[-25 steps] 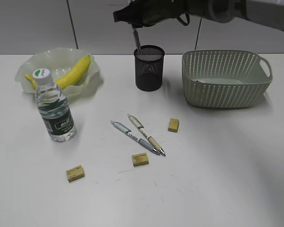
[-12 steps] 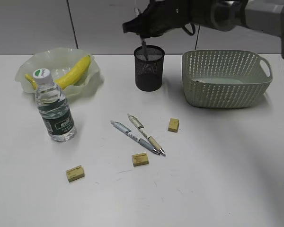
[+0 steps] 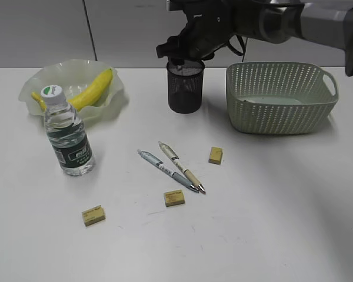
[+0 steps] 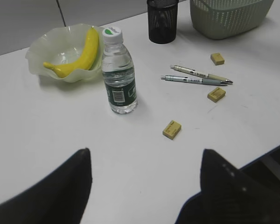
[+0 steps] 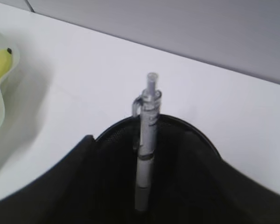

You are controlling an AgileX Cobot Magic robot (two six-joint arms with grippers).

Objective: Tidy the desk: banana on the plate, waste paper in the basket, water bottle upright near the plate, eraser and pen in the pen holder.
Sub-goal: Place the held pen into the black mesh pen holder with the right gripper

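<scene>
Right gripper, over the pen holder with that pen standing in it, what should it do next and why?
Probably lift the right gripper straight up and clear. The pen stands inside the pen holder between parted fingers, apparently let go. Two pens and three erasers lie loose on the desk, so rising frees the arm to fetch one, likely a pen.

My front camera looked down slantwise across the desk (image 3: 270, 223), my left wrist surveyed it from farther back, my right wrist hung close over the pen holder (image 3: 185, 87).
</scene>
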